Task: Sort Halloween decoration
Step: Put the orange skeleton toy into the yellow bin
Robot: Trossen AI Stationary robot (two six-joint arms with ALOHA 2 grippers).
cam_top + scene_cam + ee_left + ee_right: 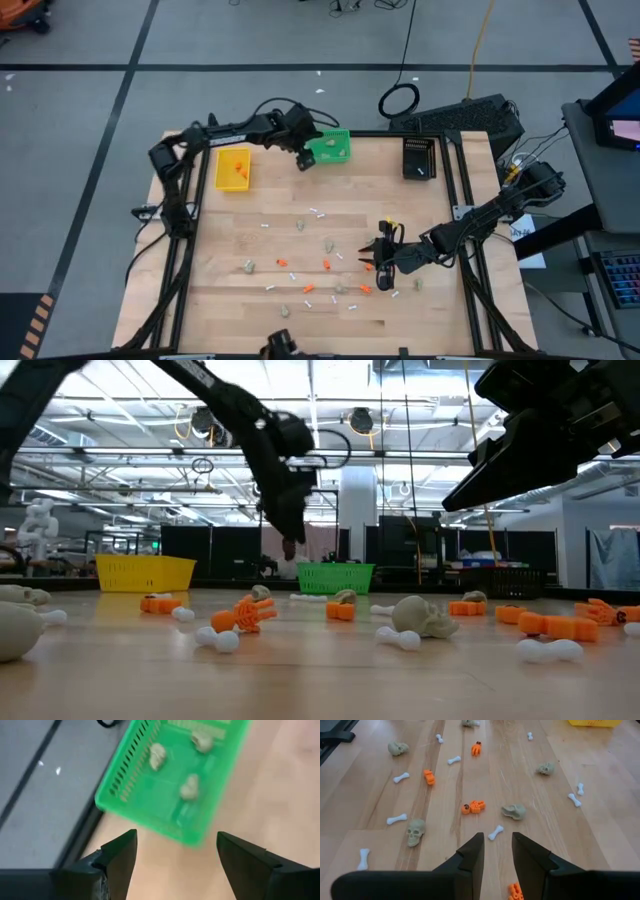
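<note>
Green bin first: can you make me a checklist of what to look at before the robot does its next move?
1. Green bin has skulls inside it: ok, three lie in it.
2. Left tool is open with nothing between its fingers: ok.
3. Left tool is beside the green bin's rim, not above the bin: ok.
4. Right tool is empty: ok, only a narrow bare gap shows between its fingers.
5. Right tool has a piece in front of it: ok, a white bone lies just ahead.
6. Table is cleared of pieces: not ok, many are scattered.
</note>
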